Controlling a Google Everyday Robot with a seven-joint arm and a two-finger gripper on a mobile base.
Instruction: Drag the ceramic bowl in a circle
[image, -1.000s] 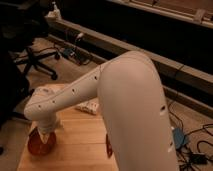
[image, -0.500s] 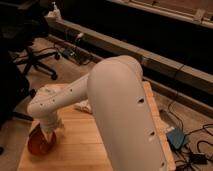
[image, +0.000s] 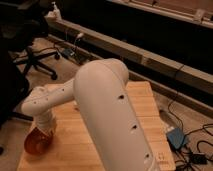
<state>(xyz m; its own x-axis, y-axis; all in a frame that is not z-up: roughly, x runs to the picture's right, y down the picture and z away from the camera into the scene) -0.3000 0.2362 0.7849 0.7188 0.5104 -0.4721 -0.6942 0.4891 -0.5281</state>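
The ceramic bowl, glossy orange-red, sits near the front left corner of the wooden table. My white arm reaches across the table from the right and bends down at the left. My gripper points down into the bowl at its right side, with the wrist hiding the bowl's far rim.
A black office chair stands on the floor at the back left. A long dark ledge runs behind the table. Cables and a blue box lie on the floor to the right. The table's left edge is close to the bowl.
The arm's upper link has swung left and lower across the view. The wrist and the bowl have shifted slightly along the table's left side.
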